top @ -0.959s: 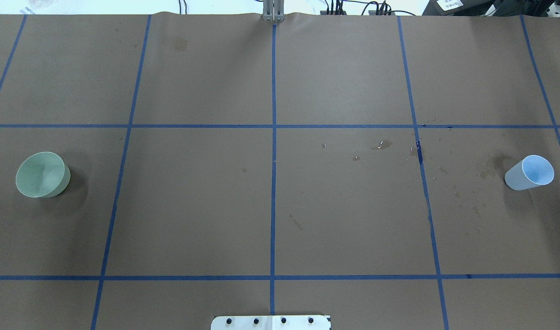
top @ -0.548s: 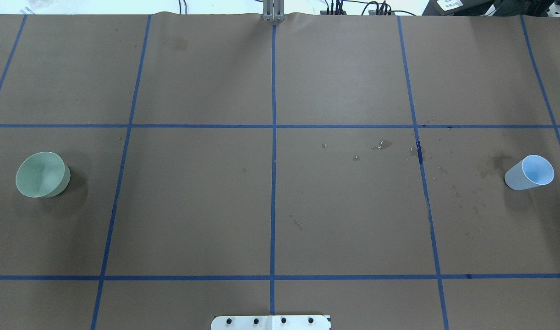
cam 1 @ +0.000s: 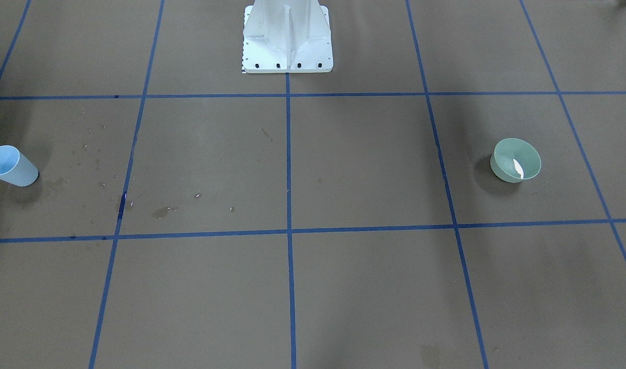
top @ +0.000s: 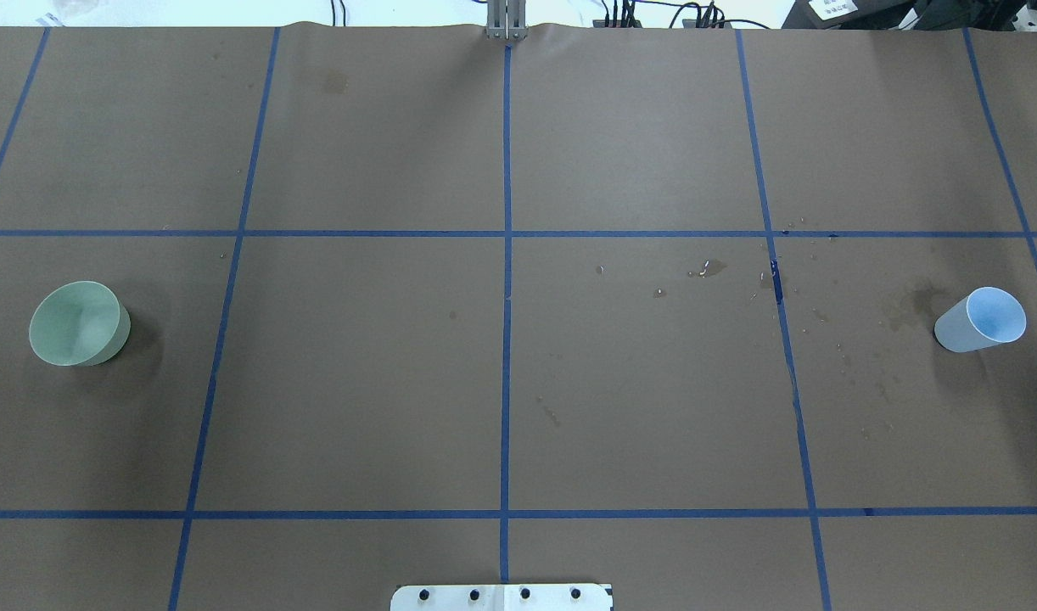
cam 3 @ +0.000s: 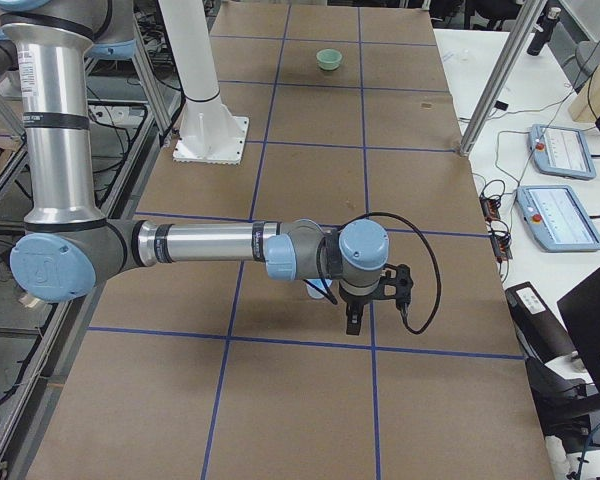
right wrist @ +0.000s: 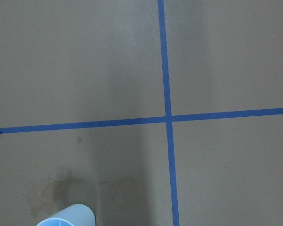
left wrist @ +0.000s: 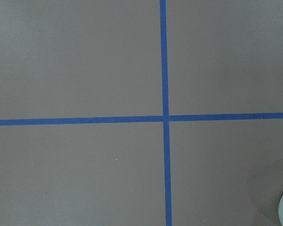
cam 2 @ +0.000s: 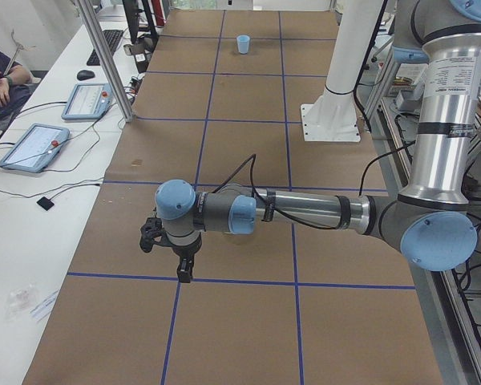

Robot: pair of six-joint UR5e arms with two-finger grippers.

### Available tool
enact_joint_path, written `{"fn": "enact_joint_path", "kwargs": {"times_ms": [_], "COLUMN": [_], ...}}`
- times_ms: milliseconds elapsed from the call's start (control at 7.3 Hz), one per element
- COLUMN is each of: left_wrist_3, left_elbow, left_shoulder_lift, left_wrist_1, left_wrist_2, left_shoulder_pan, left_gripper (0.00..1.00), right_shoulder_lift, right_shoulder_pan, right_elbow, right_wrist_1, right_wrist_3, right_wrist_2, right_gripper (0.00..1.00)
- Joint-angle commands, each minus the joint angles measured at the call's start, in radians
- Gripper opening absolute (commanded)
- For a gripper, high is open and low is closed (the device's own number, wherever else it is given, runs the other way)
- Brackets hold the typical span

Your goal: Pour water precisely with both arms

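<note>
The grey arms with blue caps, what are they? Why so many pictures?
They are two robot arms. One side camera shows the left arm, the other the right arm. Each ends in a black grasping part: the left end effector and the right end effector. Four cameras look down on the brown table, two ride on the wrists. On it stand a green cup and a blue cup, far apart, with wet stains near the blue one. Neither cup is held.
</note>
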Motion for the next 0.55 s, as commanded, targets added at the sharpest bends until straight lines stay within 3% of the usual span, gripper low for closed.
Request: {"fn": "enact_joint_path", "kwargs": {"times_ms": [0,411], "left_wrist_3": [0.0,0.0], "left_elbow": [0.0,0.0], "left_shoulder_lift": [0.004,0.005], "left_wrist_1": [0.0,-0.002], "left_wrist_2": [0.0,0.0], "left_shoulder_pan": [-0.001,-0.001], "left_gripper": [1.0,1.0], "right_shoulder_lift": [0.001,-0.005], "right_shoulder_pan": [0.001,0.0], "right_elbow": [0.0,0.009], "right_wrist_1": [0.0,0.0], "right_wrist_3": [0.0,0.0], "right_wrist_2": [0.0,0.0], "right_gripper": [0.99,0.99]}}
